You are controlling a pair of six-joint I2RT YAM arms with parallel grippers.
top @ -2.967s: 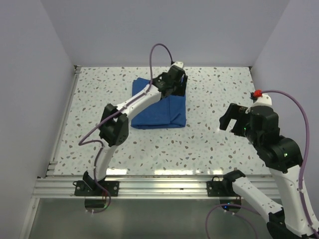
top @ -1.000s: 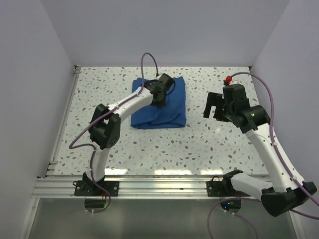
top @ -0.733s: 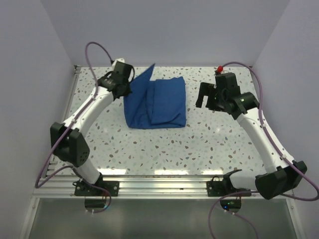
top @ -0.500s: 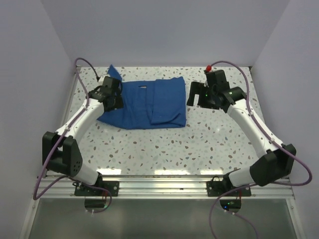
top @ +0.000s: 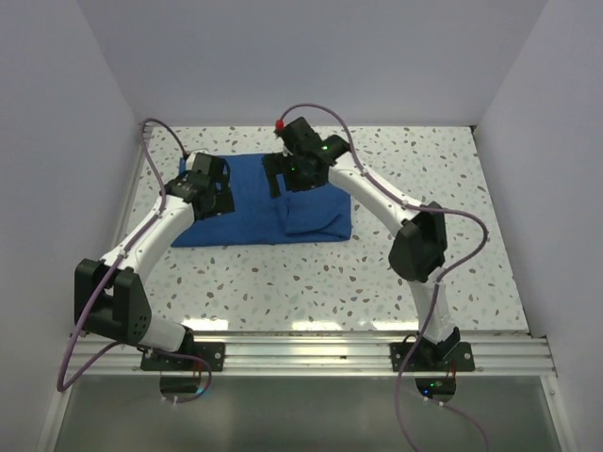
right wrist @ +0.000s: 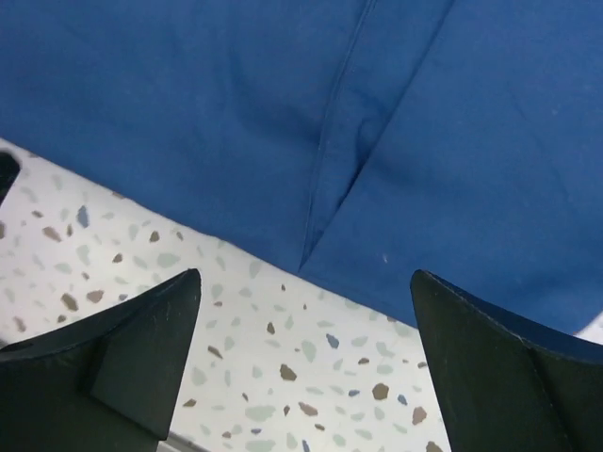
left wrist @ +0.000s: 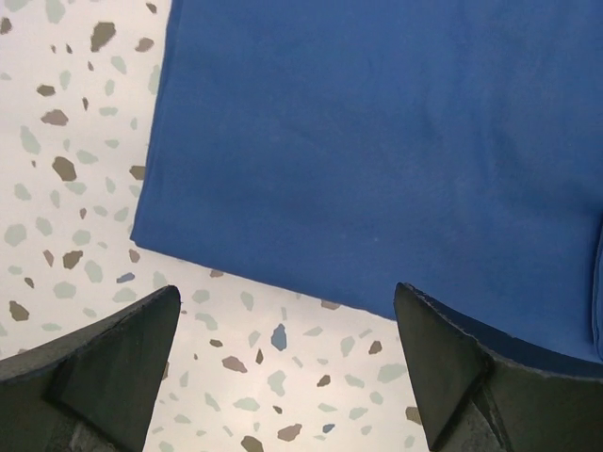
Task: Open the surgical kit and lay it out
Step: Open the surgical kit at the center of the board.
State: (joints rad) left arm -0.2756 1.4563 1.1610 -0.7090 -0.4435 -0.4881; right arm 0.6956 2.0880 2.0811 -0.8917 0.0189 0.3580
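Two grippers, one cloth wrap and one table are showing. Item one, the left gripper (top: 209, 185): its jaws are standing wide apart and are gripping nothing, and it is hanging over the left end of the royal-blue cloth wrap (top: 250, 209). In its own wrist camera, the left gripper (left wrist: 287, 299) is looking down on a flat, smooth sheet of the wrap (left wrist: 377, 141) that is spreading ahead of both fingers, with the sheet's corner sitting just ahead of the left-hand finger (left wrist: 113, 353) and bare speckled table (left wrist: 57, 141) lying under and beside that finger. Item two, the right gripper (top: 281, 177): its jaws are likewise standing fully apart and are carrying nothing, and it is reaching across to the middle of the wrap, near the left gripper but apart from it. From its wrist camera, the right gripper (right wrist: 306, 279) is facing the wrap (right wrist: 188, 113), where a fold line (right wrist: 334, 160) is running straight ahead from the gap between the fingers, with the cloth edge crossing just in front of the fingertips. Item three, the wrap itself: one flap is lying flat beneath the left gripper, while a thicker folded portion is lying beneath the right gripper. Item four, the terrazzo table (top: 424, 188) is bearing the wrap.
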